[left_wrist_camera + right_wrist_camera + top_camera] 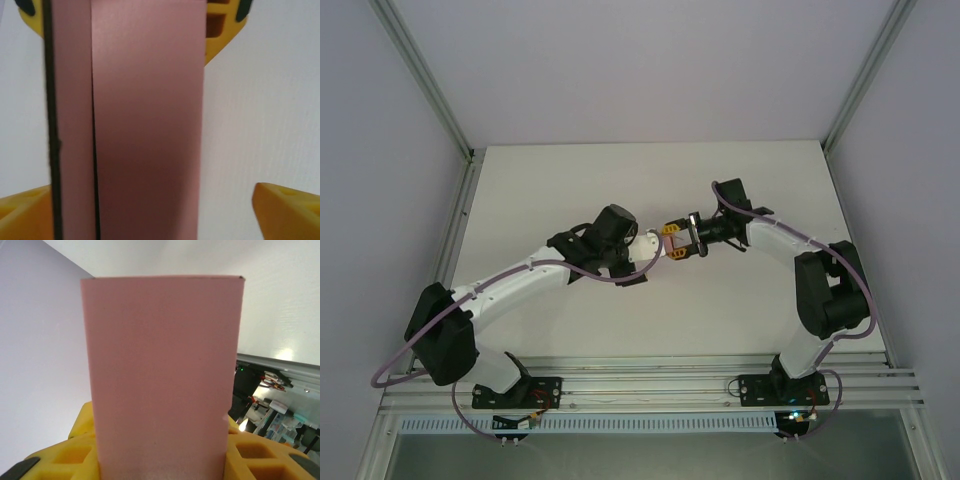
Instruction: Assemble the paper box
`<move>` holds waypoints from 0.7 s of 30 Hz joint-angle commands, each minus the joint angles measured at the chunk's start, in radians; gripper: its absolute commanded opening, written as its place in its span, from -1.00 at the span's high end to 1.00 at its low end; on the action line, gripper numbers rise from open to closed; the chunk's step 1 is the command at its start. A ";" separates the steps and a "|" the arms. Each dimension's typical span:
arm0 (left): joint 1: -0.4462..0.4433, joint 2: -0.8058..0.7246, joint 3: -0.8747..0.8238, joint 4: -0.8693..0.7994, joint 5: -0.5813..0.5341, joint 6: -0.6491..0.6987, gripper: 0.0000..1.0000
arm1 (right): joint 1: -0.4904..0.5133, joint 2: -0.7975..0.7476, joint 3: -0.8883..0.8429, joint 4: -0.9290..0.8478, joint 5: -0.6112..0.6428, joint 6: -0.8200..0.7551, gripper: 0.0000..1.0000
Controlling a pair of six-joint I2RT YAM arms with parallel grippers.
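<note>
Yellow fingers of your right gripper point(162, 457) are pinching the paper box point(160, 365) at its near end, one on each side. The pink card rises straight out from between them as a rectangular sleeve with a clean, square far edge.

Your left gripper point(155, 212) is spread wide around the other end. One finger point(285, 215) stands clearly apart from the box's side. The opposite finger point(22, 215) lies just beside the card's edge, and I cannot tell whether it touches. From the left wrist you can see a long seam point(93, 150) running down the face, where one panel overlaps the next.

From overhead, the two grippers meet nose to nose over the middle of the white table point(550, 190), with the box bridging them. It is held in the air, clear of the table.

This looks like the moment to take a second hold, so your left gripper can take the box over from the right.
- **Centre first:** get the box midway between the left fingers before you close, so both land together.
- **Close gently:** thin card dents easily, and the seam could spring open.
- **Steady the other arm:** hold the right grip firm and motionless meanwhile, and avoid pulling the arms apart.
</note>
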 commanded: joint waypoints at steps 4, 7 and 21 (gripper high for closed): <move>-0.003 -0.026 -0.027 0.064 -0.064 0.028 -0.52 | -0.013 -0.027 -0.053 0.114 -0.057 0.132 0.17; -0.002 -0.013 -0.029 0.067 -0.082 0.032 -0.34 | -0.013 -0.033 -0.073 0.187 -0.059 0.181 0.22; 0.062 -0.007 -0.015 0.022 0.106 -0.014 0.17 | -0.079 -0.133 0.013 -0.178 0.176 -0.284 -0.46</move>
